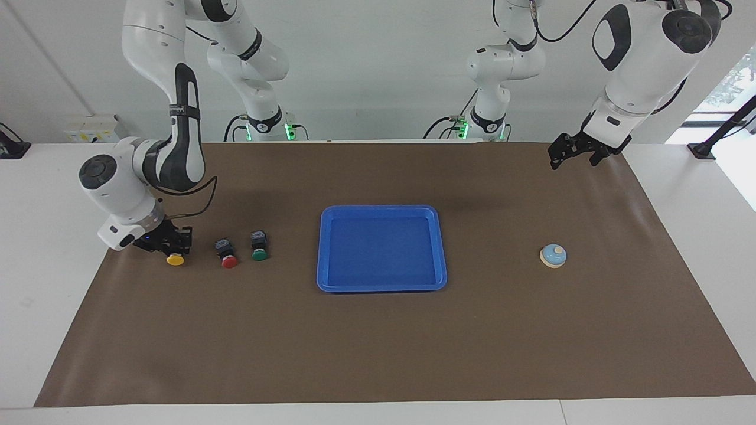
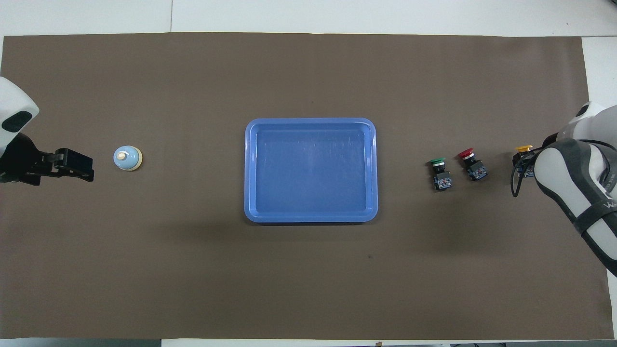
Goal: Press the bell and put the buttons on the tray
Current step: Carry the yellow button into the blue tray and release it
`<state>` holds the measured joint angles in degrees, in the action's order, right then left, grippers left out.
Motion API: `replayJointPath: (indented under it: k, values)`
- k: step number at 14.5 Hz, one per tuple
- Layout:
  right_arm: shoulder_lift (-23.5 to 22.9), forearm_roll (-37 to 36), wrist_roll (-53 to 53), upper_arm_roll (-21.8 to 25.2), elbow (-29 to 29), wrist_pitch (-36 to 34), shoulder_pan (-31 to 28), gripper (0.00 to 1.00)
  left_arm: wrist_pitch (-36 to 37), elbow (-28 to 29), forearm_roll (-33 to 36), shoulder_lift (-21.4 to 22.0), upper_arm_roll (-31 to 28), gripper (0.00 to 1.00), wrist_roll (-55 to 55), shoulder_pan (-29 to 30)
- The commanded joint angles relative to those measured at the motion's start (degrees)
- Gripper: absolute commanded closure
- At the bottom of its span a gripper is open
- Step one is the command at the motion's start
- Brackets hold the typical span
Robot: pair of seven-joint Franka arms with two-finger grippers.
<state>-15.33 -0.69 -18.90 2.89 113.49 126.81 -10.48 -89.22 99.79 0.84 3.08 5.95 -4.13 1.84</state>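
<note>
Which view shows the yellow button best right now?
The facing view: the yellow button shows its whole cap below the right gripper, shut on its body. In the overhead view the right arm hides part of the body.

The tray [image 1: 381, 248] lies between the bell [image 1: 553, 255] and the three buttons [image 1: 227, 252].

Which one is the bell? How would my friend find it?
Start at the big blue rectangular plastic tray mid-table, then look toward the left arm's end. The bell sits there alone, a small light-blue dome on a cream base with a cream knob, unlike the black-bodied buttons at the right arm's end.
</note>
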Motion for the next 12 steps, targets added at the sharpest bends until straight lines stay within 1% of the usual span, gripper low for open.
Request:
replayJointPath:
  k: [1, 3, 4, 5, 6, 8, 9, 10, 11, 12]
  values:
    - [1.62, 0.69, 8.84, -1.13, -7.89, -9.70, 3.43, 1.00, 0.98, -0.47, 0.39, 0.35, -0.15, 0.00, -0.53, -0.17]
    - [1.09, 1.91, 19.46, -1.13, -13.44, -14.64, 9.48, 1.00, 0.98, -0.47, 0.39, 0.35, -0.15, 0.00, -0.53, -0.17]
    - [1.00, 3.74, 25.69, -1.13, -14.25, -14.49, 13.08, 1.00, 0.98, -0.47, 0.39, 0.35, -0.24, 0.00, -0.53, -0.17]
    - [0.92, 3.85, 31.41, -1.13, -14.61, -13.70, 16.77, 1.00, 0.98, -0.47, 0.39, 0.35, -0.15, 0.00, -0.53, -0.17]
    - [0.65, 3.94, 34.51, -1.13, -15.48, -12.74, 20.55, 1.00, 0.98, -0.47, 0.39, 0.35, -0.15, 0.00, -0.53, -0.17]
    - [-1.01, 4.29, 39.96, -1.13, -17.50, -12.38, 26.18, 1.00, 0.98, -0.47, 0.39, 0.35, -0.24, 0.00, -0.53, -0.17]
    - [-2.58, 4.03, 45.39, -1.13, -18.73, -12.03, 30.91, 1.00, 0.98, -0.47, 0.39, 0.35, -0.15, 0.00, -0.53, -0.17]
    - [-5.47, 3.85, 49.10, -1.04, -20.92, -10.72, 33.74, 1.00, 0.98, -0.47, 0.39, 0.44, -0.15, 0.00, -0.53, -0.17]
    - [-8.46, 3.59, 51.40, -1.13, -23.98, -9.92, 35.25, 1.00, 0.98, -0.47, 0.39, 0.35, -0.15, 0.00, -0.53, -0.17]
    - [-11.36, 3.50, 52.81, -1.04, -25.75, -9.31, 36.66, 1.00, 0.98, -0.47, 0.39, 0.35, -0.24, 0.00, -0.53, -0.17]
